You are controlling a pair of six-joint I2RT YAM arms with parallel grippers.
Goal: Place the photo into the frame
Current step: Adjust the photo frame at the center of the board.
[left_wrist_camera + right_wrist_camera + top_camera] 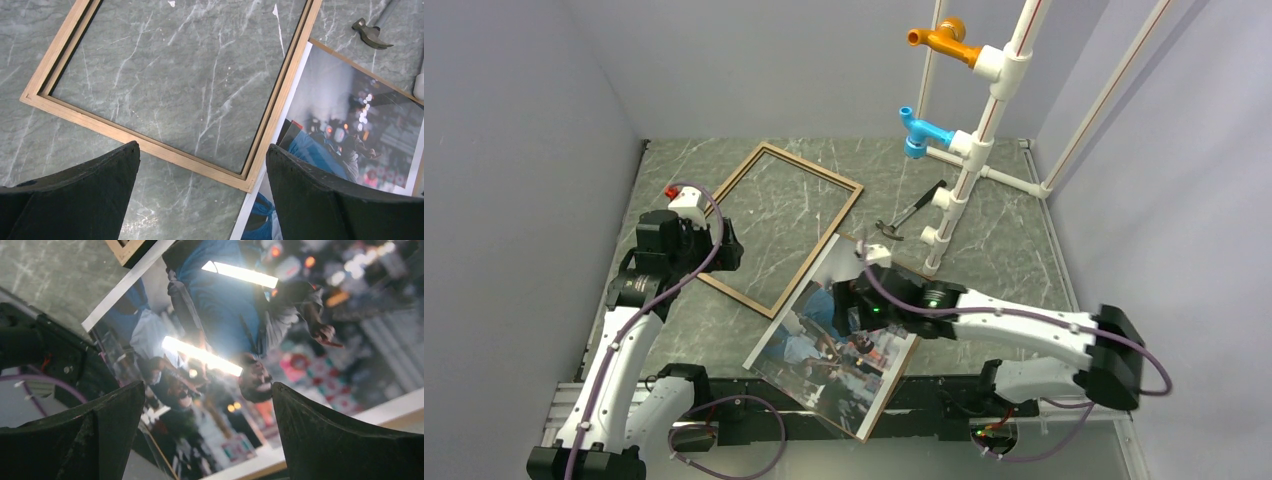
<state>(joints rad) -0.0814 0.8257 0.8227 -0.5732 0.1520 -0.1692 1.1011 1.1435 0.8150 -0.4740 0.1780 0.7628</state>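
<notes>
The photo [824, 365] lies face up on the table [1014, 250], turned at an angle, in front of the right arm. Its picture side shows a man in a blue shirt among street lights, and the ceiling lamps glare off it. Its near corner reaches out over the dark strip where the arms are bolted. A thin brown edge shows along its far and right sides, so it seems to rest on a board of the same size.

The frame [814, 168] lies flat just to the left of and beyond the photo, brown wood side up, with bare table showing through its opening. The photo's white border runs along the frame's right rail. The two touch or slightly overlap at the frame's near corner, but I cannot tell which lies on top.

The right gripper [852, 305] hangs over the middle of the photo with its fingers spread wide and nothing between them. Its wrist view shows mostly the print below. The left gripper [727, 246] is also wide open and empty. It is poised over the frame's near rail, and that near corner sits between its fingers [80, 195] in the wrist view.

Farther back a hammer [911, 213] lies on the table, near the foot of a white pipe stand [969, 150] that carries an orange and a blue fitting.
</notes>
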